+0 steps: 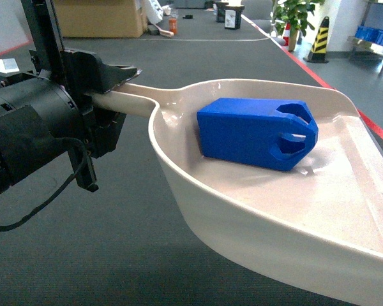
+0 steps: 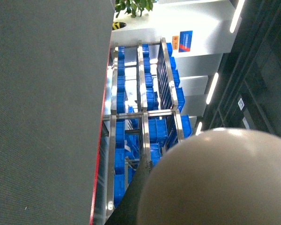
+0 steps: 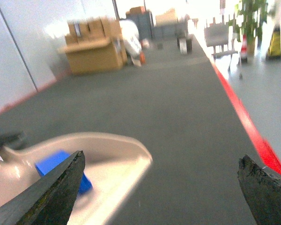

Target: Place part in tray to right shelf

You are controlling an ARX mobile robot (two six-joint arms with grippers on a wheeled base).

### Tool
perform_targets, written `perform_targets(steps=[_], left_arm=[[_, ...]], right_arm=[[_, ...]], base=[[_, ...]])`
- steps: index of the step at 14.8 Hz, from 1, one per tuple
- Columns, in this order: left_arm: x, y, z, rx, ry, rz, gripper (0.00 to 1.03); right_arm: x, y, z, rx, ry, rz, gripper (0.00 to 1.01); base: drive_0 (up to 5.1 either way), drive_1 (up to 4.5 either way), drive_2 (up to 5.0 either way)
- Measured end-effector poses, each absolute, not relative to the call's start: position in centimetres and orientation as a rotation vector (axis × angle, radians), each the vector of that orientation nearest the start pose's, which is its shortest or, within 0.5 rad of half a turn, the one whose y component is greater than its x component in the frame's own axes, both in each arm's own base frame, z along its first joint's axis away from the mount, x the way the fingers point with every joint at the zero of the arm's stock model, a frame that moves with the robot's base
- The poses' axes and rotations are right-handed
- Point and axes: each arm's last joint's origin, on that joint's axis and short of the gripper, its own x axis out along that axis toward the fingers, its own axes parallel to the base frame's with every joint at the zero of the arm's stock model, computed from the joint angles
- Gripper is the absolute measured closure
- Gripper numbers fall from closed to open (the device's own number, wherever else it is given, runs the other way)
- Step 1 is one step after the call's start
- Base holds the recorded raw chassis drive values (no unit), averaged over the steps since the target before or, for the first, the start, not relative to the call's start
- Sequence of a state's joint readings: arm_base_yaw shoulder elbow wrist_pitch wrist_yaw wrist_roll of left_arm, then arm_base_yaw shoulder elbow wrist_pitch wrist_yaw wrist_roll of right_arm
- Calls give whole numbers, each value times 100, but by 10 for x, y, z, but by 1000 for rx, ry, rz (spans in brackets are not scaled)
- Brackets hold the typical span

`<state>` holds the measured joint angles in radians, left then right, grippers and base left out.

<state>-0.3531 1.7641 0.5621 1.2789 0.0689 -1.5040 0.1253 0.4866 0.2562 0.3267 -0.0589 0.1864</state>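
The cream tray (image 1: 179, 172) is held above the grey table top, and the blue part (image 1: 252, 131) lies on its side inside it with the notched end toward the open lip. My left gripper (image 1: 115, 99) is shut on the tray's narrow end at the left of the head view. In the left wrist view the tray (image 2: 225, 183) fills the lower right beside one dark finger (image 2: 136, 192). My right gripper (image 3: 161, 173) is open and holds nothing. The tray (image 3: 107, 145) and part (image 3: 54, 166) lie to its lower left. A steel rack (image 2: 143, 112) stands far off; I cannot tell whether it is the right shelf.
A grey table top runs ahead, edged by a red line (image 1: 319, 80) on the right. Cardboard boxes (image 1: 102, 18), a potted plant (image 1: 293, 16) and a striped cone (image 1: 319, 39) stand at the far end. A rack with blue crates (image 1: 376, 35) is at the far right.
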Motion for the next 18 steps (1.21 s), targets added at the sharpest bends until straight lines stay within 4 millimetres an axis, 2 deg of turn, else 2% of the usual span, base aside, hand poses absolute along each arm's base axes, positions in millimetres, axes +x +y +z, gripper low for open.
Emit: perform_targets(steps=[1,6,8,18], left_arm=[[291,-110,163,-1490,256,-398,91],[292,-109,163,-1490,255,-392,91],[292,-108,163,-1491,249,-389,91],[291,-109,163,-1490,255,-395,91]], right_arm=[[132,18,241,188,-97,194,3],[127,18,257,186,-169,200,3],[130,18,249,185,-121,195,3],[129,18,250,185,-133,194,3]], base=[[0,0,0],[472,-379,-77],[454,-297,-171],[490,-251,-251]])
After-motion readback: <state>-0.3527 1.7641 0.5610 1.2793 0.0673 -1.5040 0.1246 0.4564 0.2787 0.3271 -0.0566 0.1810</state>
